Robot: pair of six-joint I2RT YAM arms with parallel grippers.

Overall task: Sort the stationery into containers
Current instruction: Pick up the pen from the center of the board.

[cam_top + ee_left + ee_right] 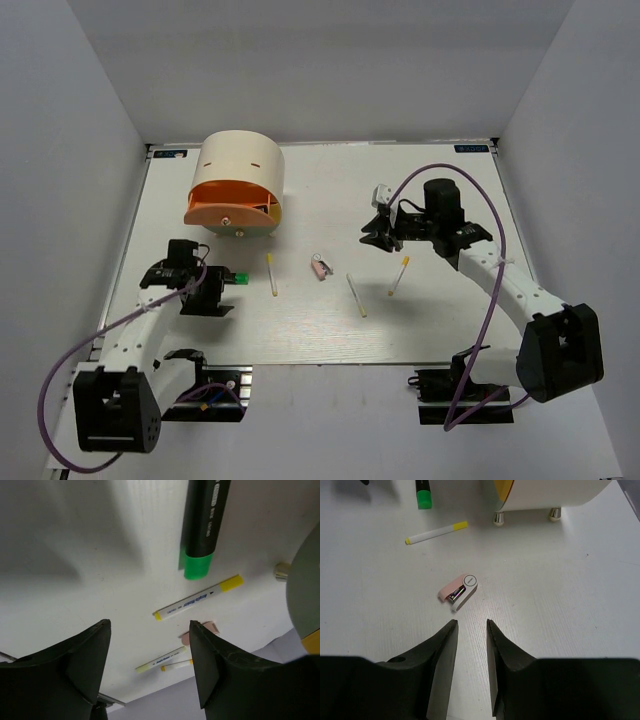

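Note:
A black highlighter with a green end (202,527) lies on the white table just ahead of my left gripper (150,630), which is open and empty; it also shows in the top view (238,278). Three pale-yellow sticks (271,275) (357,296) (399,276) lie mid-table. A small pinkish block (458,591) lies just ahead of my right gripper (471,622), whose jaws stand narrowly open and empty above the table. The cream organiser (240,160) stands at the back left with its orange drawer (225,208) pulled open.
The organiser's round metal feet (498,518) stand on the table beyond the pinkish block. The nearest stick (436,533) lies between the block and the highlighter's green end (423,497). Grey walls close in the table on three sides.

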